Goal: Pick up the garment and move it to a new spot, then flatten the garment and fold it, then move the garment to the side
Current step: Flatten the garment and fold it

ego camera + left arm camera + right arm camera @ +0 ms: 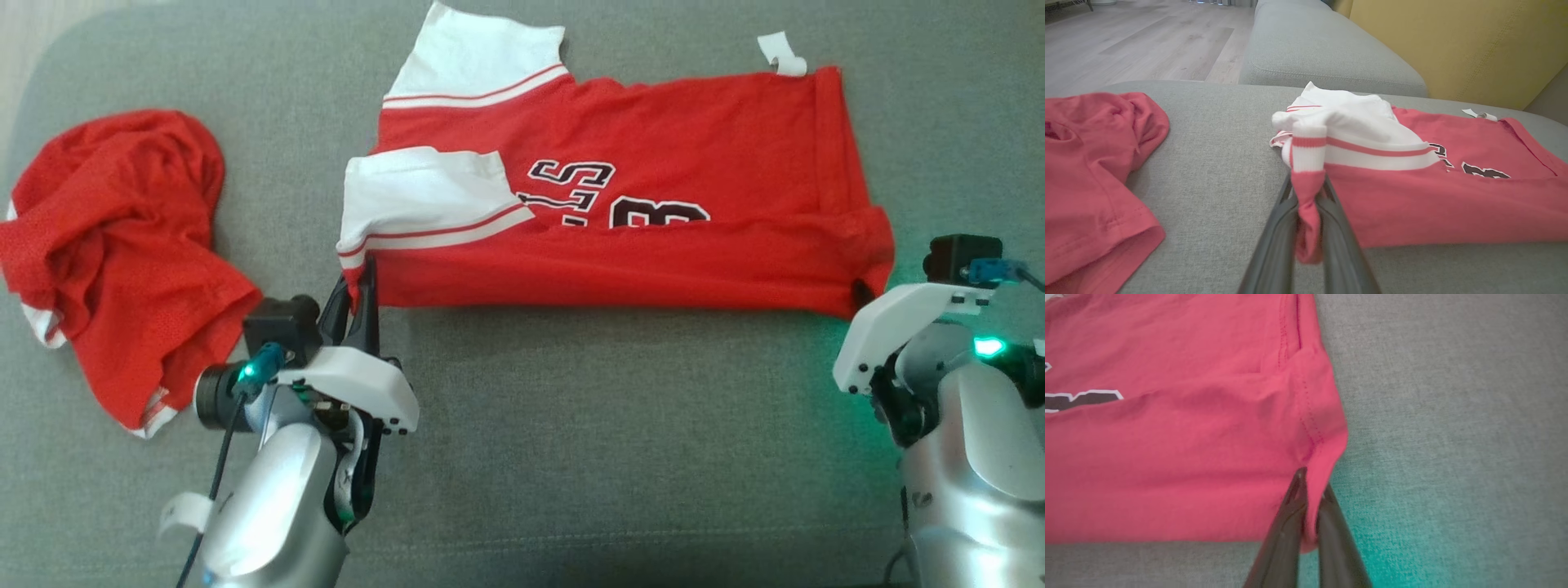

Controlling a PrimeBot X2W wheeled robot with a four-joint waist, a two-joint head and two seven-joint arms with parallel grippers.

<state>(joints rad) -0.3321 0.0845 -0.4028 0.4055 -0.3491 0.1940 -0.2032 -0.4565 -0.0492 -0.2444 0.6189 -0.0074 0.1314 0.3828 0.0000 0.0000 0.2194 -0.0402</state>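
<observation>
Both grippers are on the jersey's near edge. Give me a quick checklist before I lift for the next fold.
1. Left gripper shut on the jersey's near left corner: ok.
2. Right gripper shut on the near right hem corner: ok.
3. Both layers caught in each pinch: cannot tell.
4. Jersey lying flat: ok, only slight wrinkles.
5. Far sleeve tucked in: not ok, it sticks out past the far edge.
6. Crumpled garment apart from the jersey: ok.
</observation>
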